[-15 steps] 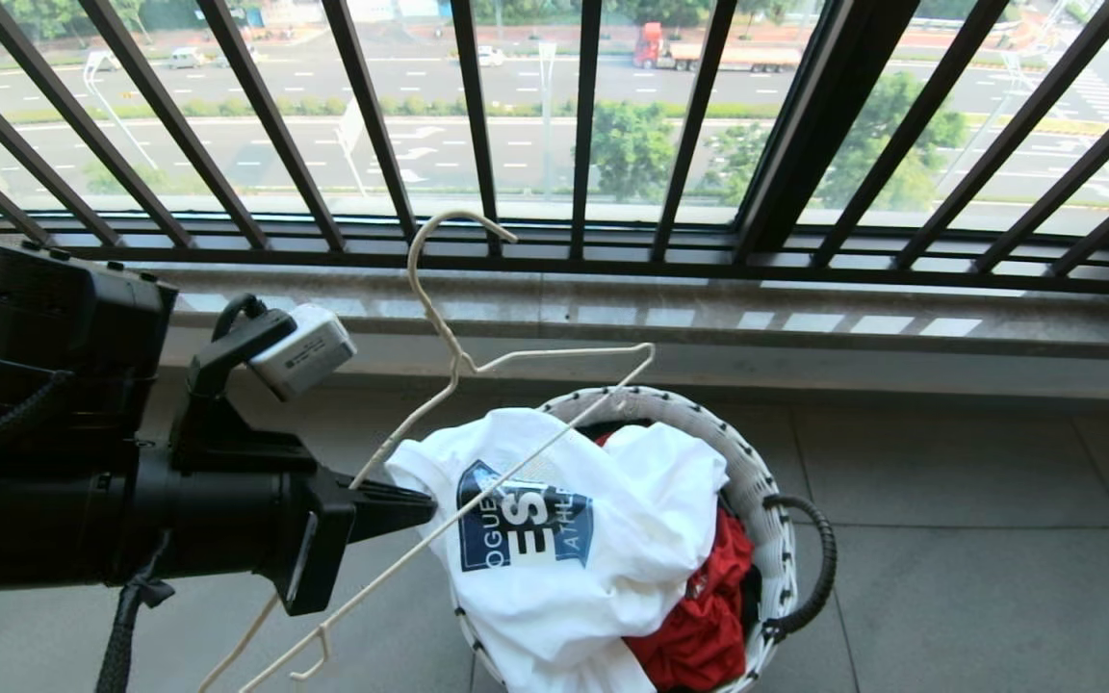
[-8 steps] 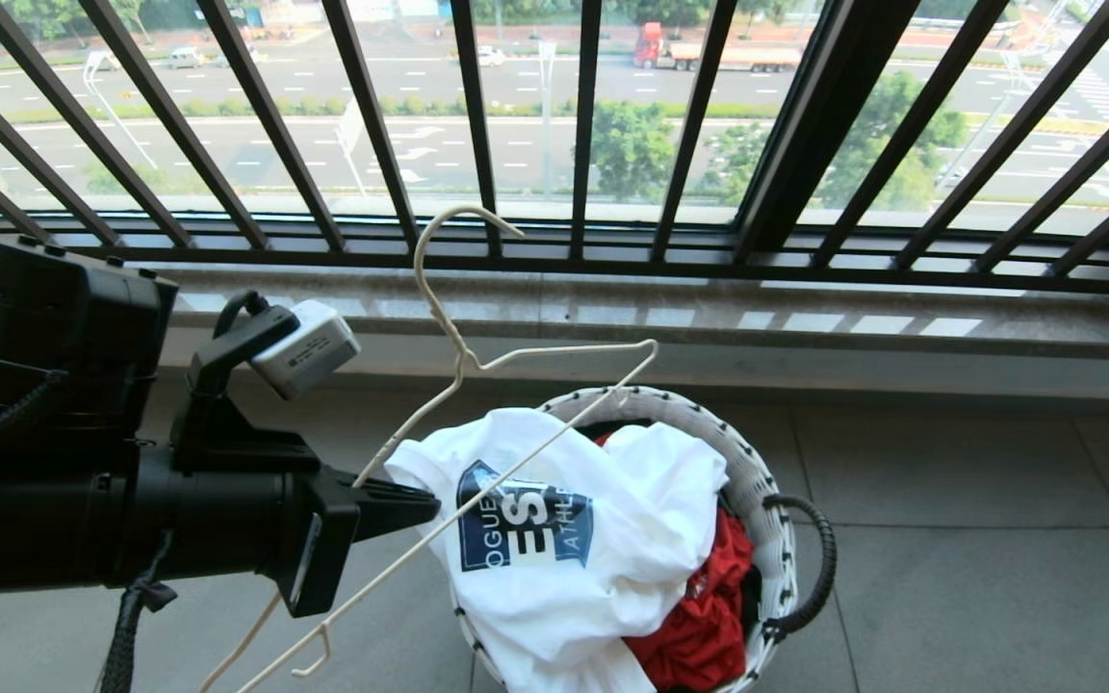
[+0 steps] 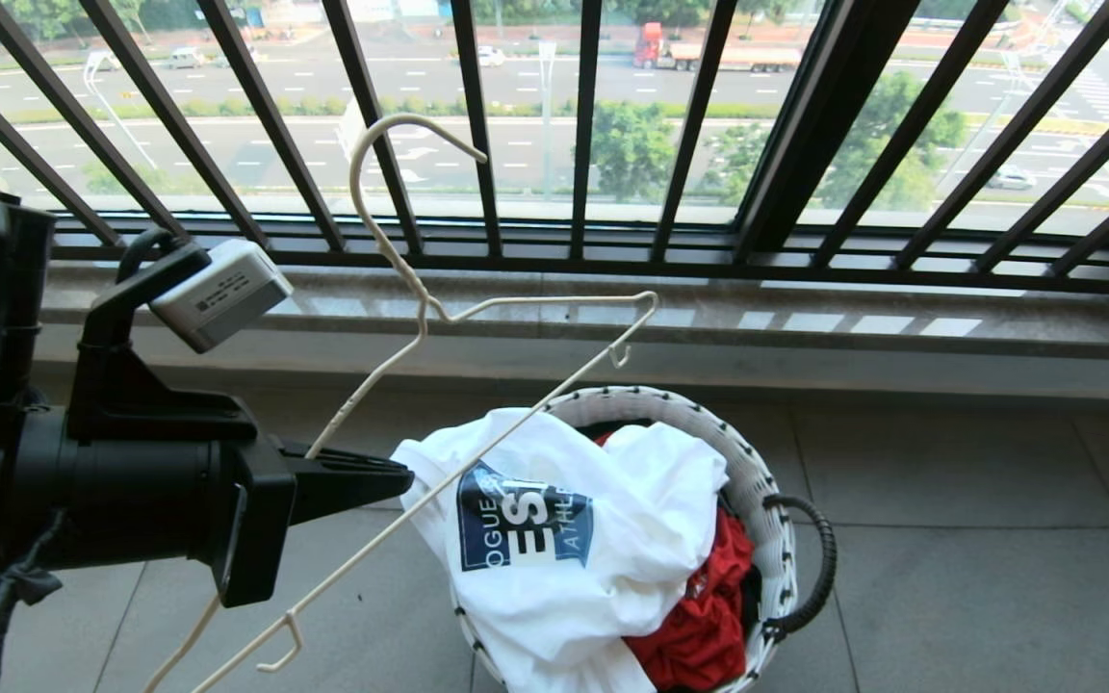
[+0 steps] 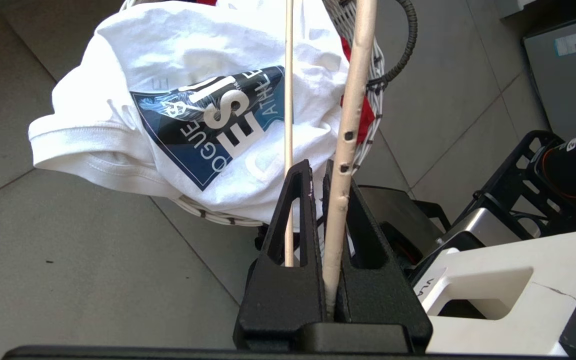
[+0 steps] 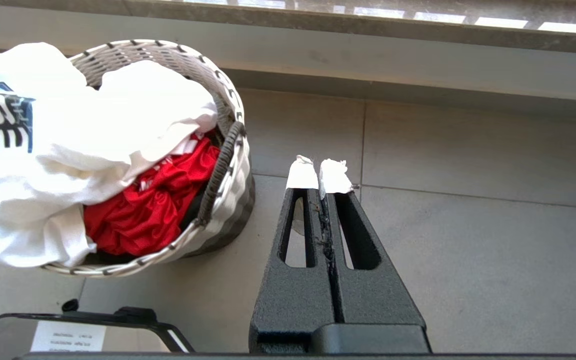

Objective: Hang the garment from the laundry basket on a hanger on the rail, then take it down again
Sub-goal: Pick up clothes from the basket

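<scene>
The white garment (image 3: 603,500) with its dark blue logo lies heaped over the laundry basket (image 3: 709,412) on the tiled floor. Left of the basket, my left gripper (image 3: 402,477) is shut on the cream hanger (image 3: 564,301), holding one sloping arm of it. The hanger's hook points up in front of the window bars, and its lower bar crosses over the shirt. In the left wrist view the hanger (image 4: 353,100) runs out between the closed gripper (image 4: 318,167) toward the garment (image 4: 168,50). My right gripper (image 5: 320,167) is shut and empty, well above the floor right of the basket (image 5: 228,165). The rail is out of view.
A red garment (image 3: 709,606) lies under the white one in the basket. A black barred window railing (image 3: 583,125) and a stone sill (image 3: 805,327) run behind it. Grey floor tiles (image 3: 978,558) spread to the right. Parts of my base (image 4: 518,280) show near the left arm.
My left gripper has risen and drawn back to the left with the hanger, so the hook now stands higher against the window bars. The basket and shirt have not moved.
</scene>
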